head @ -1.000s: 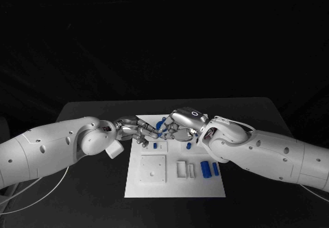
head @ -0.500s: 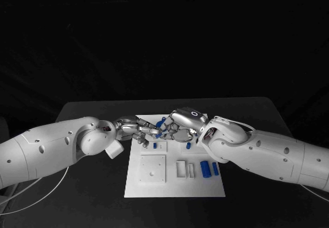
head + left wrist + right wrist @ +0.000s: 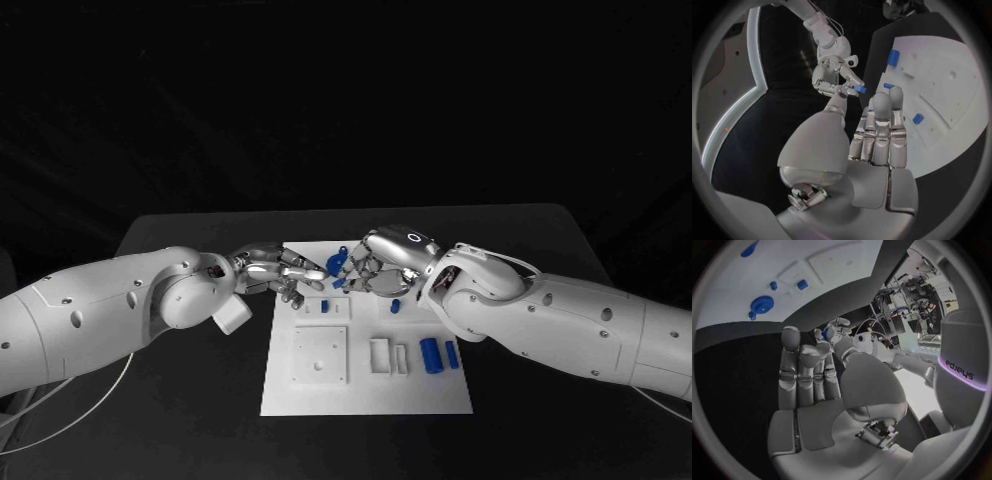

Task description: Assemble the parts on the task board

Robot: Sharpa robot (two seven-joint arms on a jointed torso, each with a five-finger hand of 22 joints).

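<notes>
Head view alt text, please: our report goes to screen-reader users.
Two white robot arms meet over the far end of a white task board on a black table, the right hand holding a small blue part and the left hand just off it. More blue parts lie nearer on the board.

The task board (image 3: pixel 366 385) is a white rectangular plate lying flat in the middle of the black table. Two blue cylindrical parts (image 3: pixel 431 356) lie side by side near its right edge, beside a small white block (image 3: pixel 381 357). A small blue part (image 3: pixel 325 307) sits further back, and another blue part (image 3: pixel 336 263) is up between the two hands
</notes>
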